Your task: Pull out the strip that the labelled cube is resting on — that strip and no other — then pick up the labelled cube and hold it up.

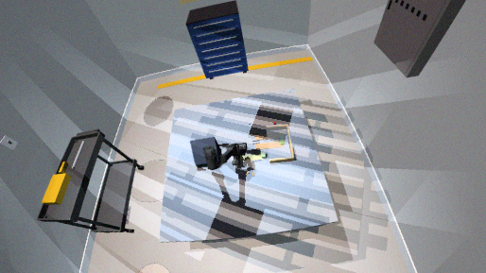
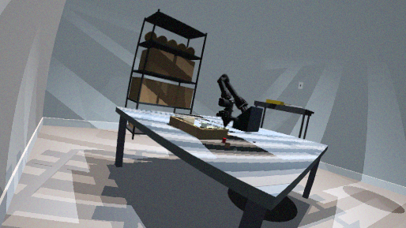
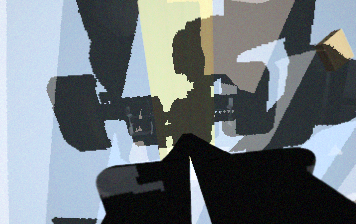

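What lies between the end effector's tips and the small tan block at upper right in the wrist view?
Part of the pale yellow strip, then shadowed table top; the wrist view shows this.

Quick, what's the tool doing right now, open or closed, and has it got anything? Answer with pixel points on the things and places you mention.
Tool (image 1: pixel 259 152) (image 3: pixel 187 138): closed, fingertips together, holding nothing.
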Robot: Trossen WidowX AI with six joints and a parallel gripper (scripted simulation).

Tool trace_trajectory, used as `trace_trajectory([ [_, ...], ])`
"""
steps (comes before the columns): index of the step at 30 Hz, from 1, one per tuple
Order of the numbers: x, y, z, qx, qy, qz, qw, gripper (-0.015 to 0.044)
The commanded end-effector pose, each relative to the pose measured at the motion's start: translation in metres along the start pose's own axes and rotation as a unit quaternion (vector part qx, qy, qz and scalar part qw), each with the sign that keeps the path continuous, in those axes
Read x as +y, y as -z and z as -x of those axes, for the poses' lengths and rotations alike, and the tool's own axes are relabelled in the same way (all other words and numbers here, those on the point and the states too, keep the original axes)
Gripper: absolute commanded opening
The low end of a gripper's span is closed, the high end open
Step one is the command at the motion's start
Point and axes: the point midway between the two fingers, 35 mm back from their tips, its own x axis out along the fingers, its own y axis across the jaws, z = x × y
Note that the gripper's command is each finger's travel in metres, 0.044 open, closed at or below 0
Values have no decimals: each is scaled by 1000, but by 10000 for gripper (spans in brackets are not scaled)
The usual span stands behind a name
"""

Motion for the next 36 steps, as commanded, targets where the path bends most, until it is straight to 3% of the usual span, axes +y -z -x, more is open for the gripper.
trace_trajectory([
  [1, -1, 10, -3, 14, 0, 2, 1000, 0],
  [6, -1, 10, -3, 14, 0, 2, 1000, 0],
  [12, 0, -3, 40, 13, -1, 2, 1000, 0],
  [18, -1, -2, 42, 14, -1, 2, 1000, 0],
  [23, -2, -25, 39, 13, 0, -59, 998, 131],
  [34, -4, -63, 44, 13, 0, -62, 998, 420],
  [36, -4, -70, 45, 13, 0, -62, 998, 440],
])
